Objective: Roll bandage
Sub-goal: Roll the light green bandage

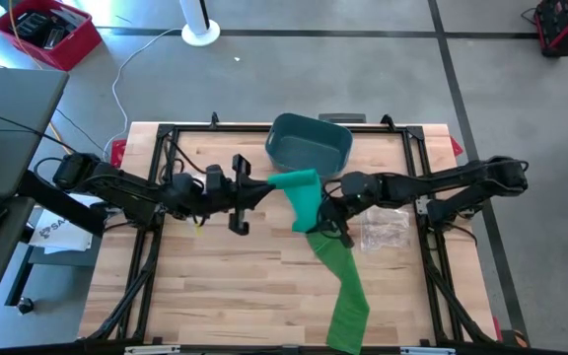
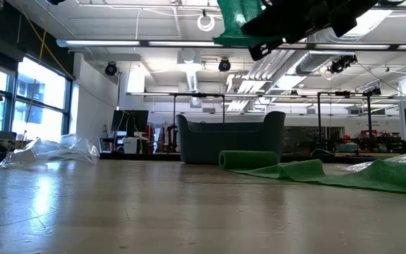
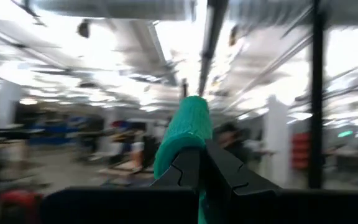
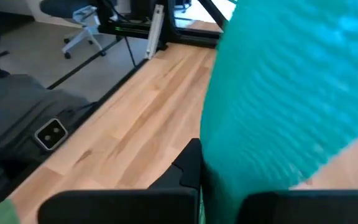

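Observation:
A green bandage (image 1: 309, 202) is held up above the middle of the table by both grippers. Its upper end, bunched or rolled (image 3: 188, 127), is in my left gripper (image 1: 269, 187), which is shut on it. My right gripper (image 1: 325, 215) is shut on the strip a little lower down. A separate green bandage on the table lies flat toward the near edge. In the low view the raised part (image 2: 238, 21) shows at the top. A rolled-looking green fold (image 2: 249, 159) rests on the table before the bin. My left gripper pinches the bandage's bunched upper end (image 3: 191, 140) between its two fingers (image 3: 182, 174), coming from the table's left and tipped upward. The end sticks out beyond the fingertips, lifted clear of the table. My right gripper pinches the strip (image 4: 229, 162) below the upper end, coming from the table's right and slanting down. The bandage covers one finger, so the exact place of contact is hidden. The strip is held wholly clear of the table.
A teal bin (image 1: 309, 143) stands at the far middle of the table, just behind the grippers. A clear plastic bag (image 1: 383, 229) lies to the right, under my right arm. Bare wood (image 1: 215, 286) lies at the near left.

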Controlling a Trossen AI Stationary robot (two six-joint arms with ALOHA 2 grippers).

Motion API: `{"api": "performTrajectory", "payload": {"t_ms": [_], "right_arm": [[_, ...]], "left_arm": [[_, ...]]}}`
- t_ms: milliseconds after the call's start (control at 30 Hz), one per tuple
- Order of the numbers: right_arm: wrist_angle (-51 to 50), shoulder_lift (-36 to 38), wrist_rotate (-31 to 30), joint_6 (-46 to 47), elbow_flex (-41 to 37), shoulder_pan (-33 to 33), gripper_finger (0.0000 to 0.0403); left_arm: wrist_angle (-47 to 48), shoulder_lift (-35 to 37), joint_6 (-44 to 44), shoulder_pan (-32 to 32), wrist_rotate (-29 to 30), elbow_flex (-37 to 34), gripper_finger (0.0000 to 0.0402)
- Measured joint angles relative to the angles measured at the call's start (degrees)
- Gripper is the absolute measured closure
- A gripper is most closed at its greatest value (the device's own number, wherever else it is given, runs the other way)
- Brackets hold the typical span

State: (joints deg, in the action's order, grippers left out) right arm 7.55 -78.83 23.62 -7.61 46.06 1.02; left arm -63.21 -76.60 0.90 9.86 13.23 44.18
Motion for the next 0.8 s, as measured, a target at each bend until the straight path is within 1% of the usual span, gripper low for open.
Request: {"api": "performTrajectory", "payload": {"t_ms": [100,167,200,300,400,533,633,733,800], "right_arm": [[-1.42,0.02,-0.04,0.08,0.0,-0.69,0.0403],[-2.16,0.02,0.08,0.99,0.0,-0.54,0.0403],[-2.16,0.02,0.47,1.67,0.0,-0.2,0.0403],[-2.2,0.02,2.45,3.31,0.0,1.54,0.0403],[-2.19,0.02,4.83,3.72,0.0,4.07,0.0403],[-1.99,0.07,5.38,3.75,0.0,7.22,0.0403],[0.15,0.43,5.4,3.75,0.0,8.4,0.0403],[3.07,1.77,5.24,4.13,0.0,8.46,0.0403],[5.56,3.3,3.42,5.24,0.0,8.01,0.0403]], "left_arm": [[-3.33,0.01,-1.32,-0.06,-3.89,0.0,0.0401],[-4.01,0.02,-0.37,-0.03,-3.93,0.0,0.0401],[-3.89,0.02,0.62,-0.06,-3.05,0.0,0.0401],[-2.16,0.02,5.03,-0.18,2.57,0.0,0.0401],[2.37,0.0,10.59,-0.47,10.75,0.0,0.0401],[10.39,0.02,16.28,-1.61,21.52,0.0,0.0401],[15.88,0.0,17.71,-3.13,24.28,0.0,0.0401],[20.65,0.02,17.38,-4.44,24.58,0.0,0.0401],[23.39,0.02,17.36,-4.71,24.51,0.0,0.0401]]}}
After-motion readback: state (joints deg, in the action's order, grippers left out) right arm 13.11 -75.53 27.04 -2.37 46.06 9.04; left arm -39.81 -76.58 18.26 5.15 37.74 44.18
